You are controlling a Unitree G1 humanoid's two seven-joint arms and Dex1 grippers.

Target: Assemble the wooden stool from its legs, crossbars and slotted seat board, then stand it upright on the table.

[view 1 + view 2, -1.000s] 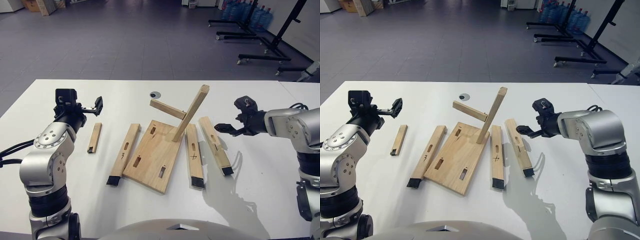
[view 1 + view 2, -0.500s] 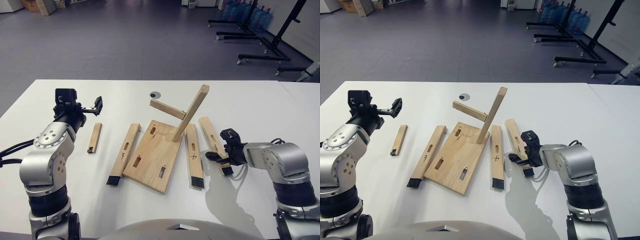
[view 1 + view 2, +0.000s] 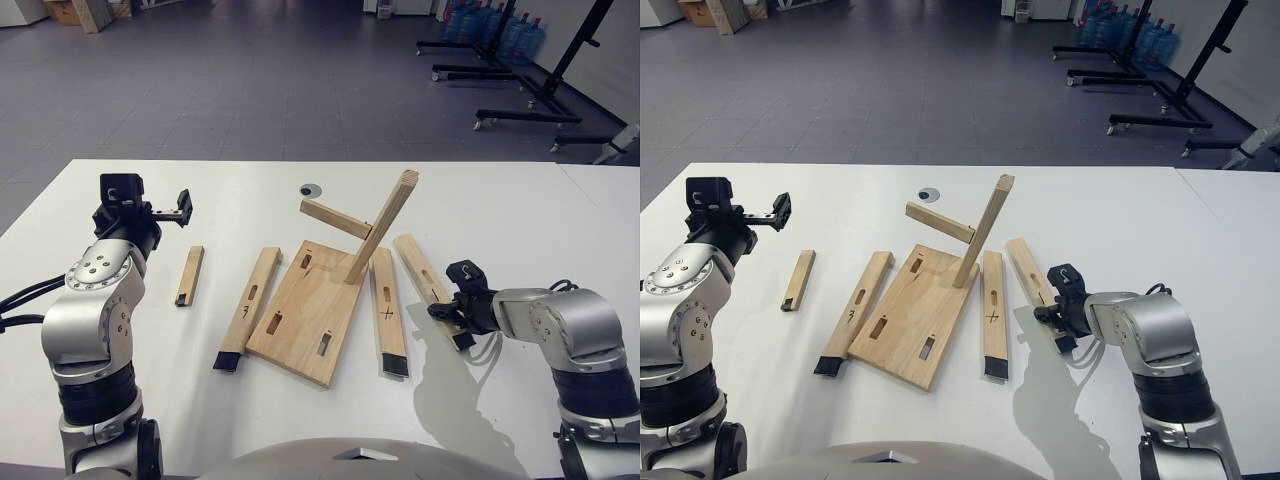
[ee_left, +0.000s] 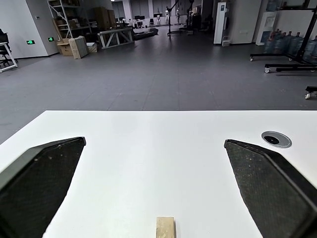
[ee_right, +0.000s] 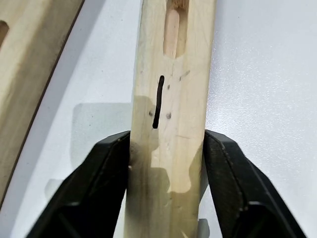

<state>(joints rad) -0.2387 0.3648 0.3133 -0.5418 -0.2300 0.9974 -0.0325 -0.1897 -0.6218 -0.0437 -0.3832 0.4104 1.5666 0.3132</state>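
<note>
Right gripper (image 3: 452, 306) jaws are closed on the far-right leg (image 3: 423, 272), with a pad pressed to each side of the wood near its black-capped foot, at the right-centre of the head view. It probably grips there so that the other end stays free to go into a slot. Left gripper (image 4: 154, 144) jaws are wide open and hold nothing. It hovers over the table (image 3: 500, 200) at the upper left, just beyond the far end of the short bar (image 3: 189, 275), and is not reaching for that bar. The seat board (image 3: 300, 320) lies flat at centre with its slots facing up, so the stool is apparently being built upside down with the legs dropped in from above. The standing leg (image 3: 385, 225) is seated in one slot and tilts right. The attached bar (image 3: 335, 218) juts from it toward the upper left, clear of the table.

- **Legs:** four, of which one stands in the board and three lie flat. The left leg (image 3: 250, 305) is beside the board's left edge, the middle leg (image 3: 387, 310) is beside its right edge, and the far-right leg is the gripped one.
- **Bars:** two, one loose and one attached.
- **Board:** one.
- **Slots:** four, with three open.

I judge the task to be at an early stage.
</note>
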